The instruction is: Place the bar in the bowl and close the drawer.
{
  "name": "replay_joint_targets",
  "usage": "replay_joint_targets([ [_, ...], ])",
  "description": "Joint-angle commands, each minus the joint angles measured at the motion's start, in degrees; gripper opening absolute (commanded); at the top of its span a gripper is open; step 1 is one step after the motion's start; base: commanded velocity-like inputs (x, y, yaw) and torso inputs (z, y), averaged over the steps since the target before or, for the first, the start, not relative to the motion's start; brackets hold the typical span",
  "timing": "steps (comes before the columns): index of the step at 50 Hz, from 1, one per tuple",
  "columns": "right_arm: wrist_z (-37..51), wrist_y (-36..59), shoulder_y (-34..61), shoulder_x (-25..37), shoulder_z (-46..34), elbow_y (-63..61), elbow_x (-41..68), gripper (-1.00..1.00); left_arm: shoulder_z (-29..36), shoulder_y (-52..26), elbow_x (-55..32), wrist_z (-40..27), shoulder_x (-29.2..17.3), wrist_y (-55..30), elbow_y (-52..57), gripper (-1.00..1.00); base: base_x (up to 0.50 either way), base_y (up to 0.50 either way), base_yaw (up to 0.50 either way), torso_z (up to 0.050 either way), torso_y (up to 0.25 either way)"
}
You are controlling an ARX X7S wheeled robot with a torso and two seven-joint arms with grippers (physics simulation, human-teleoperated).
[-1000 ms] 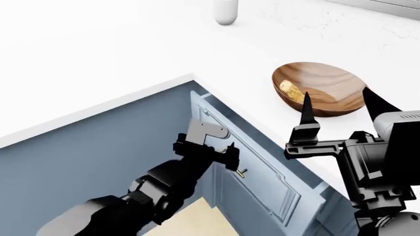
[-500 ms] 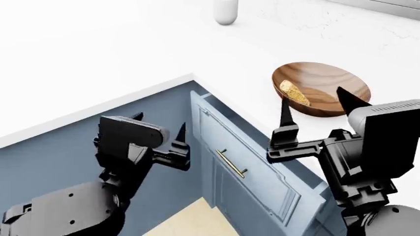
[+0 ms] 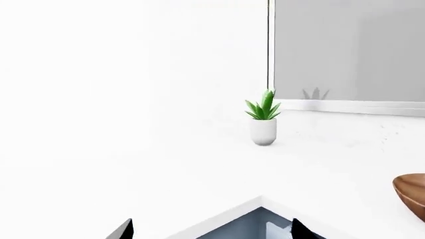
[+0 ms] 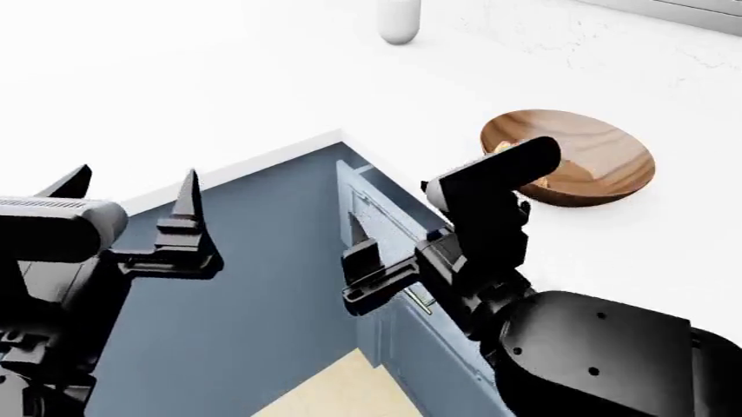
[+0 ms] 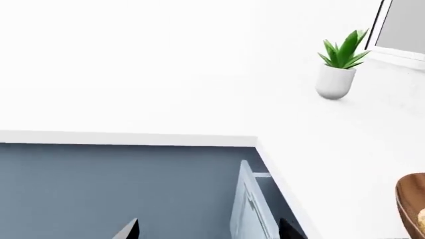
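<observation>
The wooden bowl (image 4: pixel 597 161) sits on the white counter (image 4: pixel 232 87); its edge also shows in both wrist views (image 3: pixel 411 191) (image 5: pixel 413 196). The golden bar (image 5: pixel 420 215) lies inside it, mostly hidden behind my right arm in the head view. The blue-grey drawer (image 4: pixel 374 213) (image 5: pixel 247 209) (image 3: pixel 273 230) stands ajar below the counter corner. My right gripper (image 4: pixel 400 228) (image 5: pixel 207 228) is open in front of the drawer front, holding nothing; one finger is hidden by the arm. Left of the drawer, my left gripper (image 4: pixel 128 189) (image 3: pixel 211 226) is open and empty, raised over the cabinet face.
A small potted plant (image 3: pixel 264 124) (image 5: pixel 335 74) (image 4: pixel 398 22) stands on the counter behind the drawer corner. A grey window pane (image 3: pixel 345 50) rises at the back. The drawer handle (image 4: pixel 425 304) shows under my right wrist, and pale floor (image 4: pixel 336 387) lies below.
My left arm drew back from the drawer handle and swung left and up. My right arm swung left from beside the bowl to the drawer front. The drawer stays ajar.
</observation>
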Motion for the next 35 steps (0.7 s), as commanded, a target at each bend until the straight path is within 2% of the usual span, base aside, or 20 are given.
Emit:
replay_joint_targets([
  [1, -8.93, -5.55, 2.58, -4.96, -9.88, 13.08, -6.66, 1.0, -0.8, 0.09, 0.48, -1.88, -4.86, 1.77, 2.3, 1.0, 0.0, 0.0, 0.0, 0.0, 0.0],
  [19, -20.39, -21.17, -0.15, -11.48, -26.86, 35.03, -21.46, 1.0, 0.21, 2.91, 1.99, -2.23, -6.23, 4.98, 1.4, 1.0, 0.0, 0.0, 0.0, 0.0, 0.0],
  [35, -25.54, -35.67, -5.27, -14.03, -32.62, 54.2, -28.94, 1.0, 2.96, 7.63, 9.75, -7.53, -11.86, 8.68, 8.99, 1.0, 0.0, 0.0, 0.0, 0.0, 0.0],
])
